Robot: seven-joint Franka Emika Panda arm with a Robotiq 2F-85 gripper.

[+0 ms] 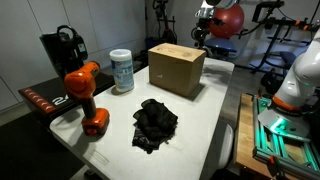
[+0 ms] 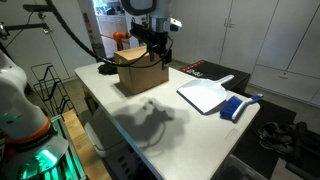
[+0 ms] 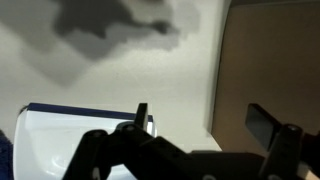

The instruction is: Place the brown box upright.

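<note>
The white table point(image 1: 205, 105) carries the brown box point(image 1: 177, 68), white canister point(image 1: 122, 71), orange drill point(image 1: 85, 95) and black cloth point(image 1: 155, 123)

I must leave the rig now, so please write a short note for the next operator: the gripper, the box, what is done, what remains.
Gripper: open, holding nothing, close beside the brown box, above the table.
Box: it rests on the table, near the white canister but apart from it. The wrist view shows one plain side of the box. Its open side is not visible, so I cannot tell if it is upright.
Done: the approach only.
Left: grasp the box, set it upright, release.
</note>
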